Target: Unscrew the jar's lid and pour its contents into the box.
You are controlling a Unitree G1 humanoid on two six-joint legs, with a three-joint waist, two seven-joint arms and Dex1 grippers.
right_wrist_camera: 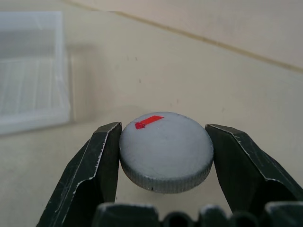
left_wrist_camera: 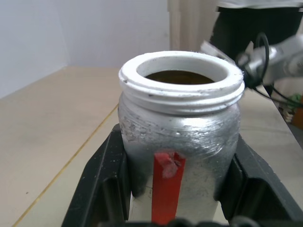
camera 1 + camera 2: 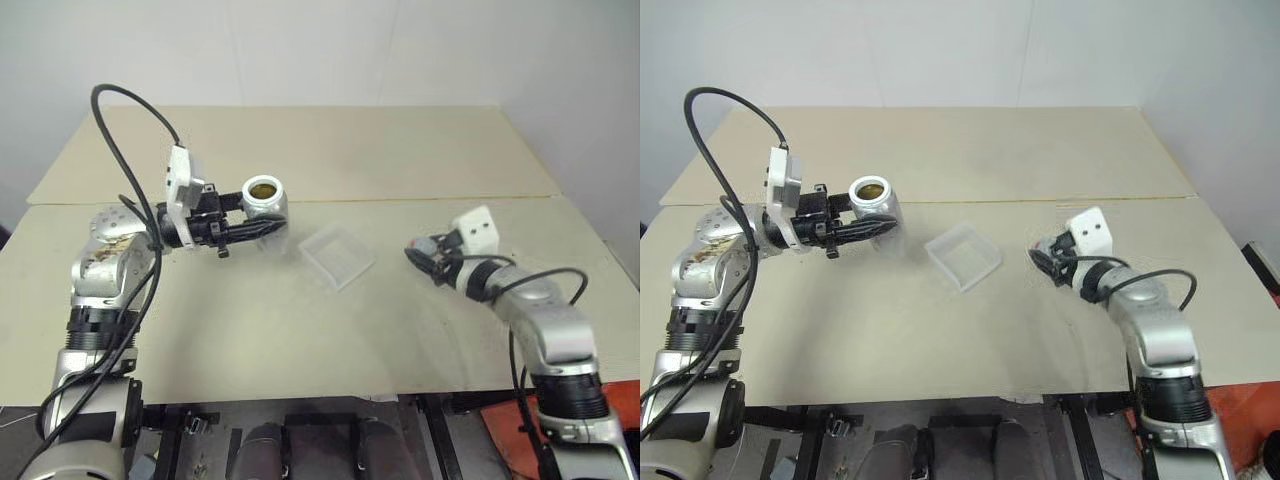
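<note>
Left wrist view: we are pinching the jar point(image 2: 177, 156) upright, uncapped, left of the box point(image 3: 337, 255). Right jaws are clamping the lid point(image 1: 165, 151) above the desk point(image 3: 300, 330). Tipping slowly over the box seems best.

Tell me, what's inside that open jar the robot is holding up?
The jar has no lid on, and something dark brownish-yellow shows through its mouth. What that is, and how far down it goes, is hidden by the silvery wall.
</note>
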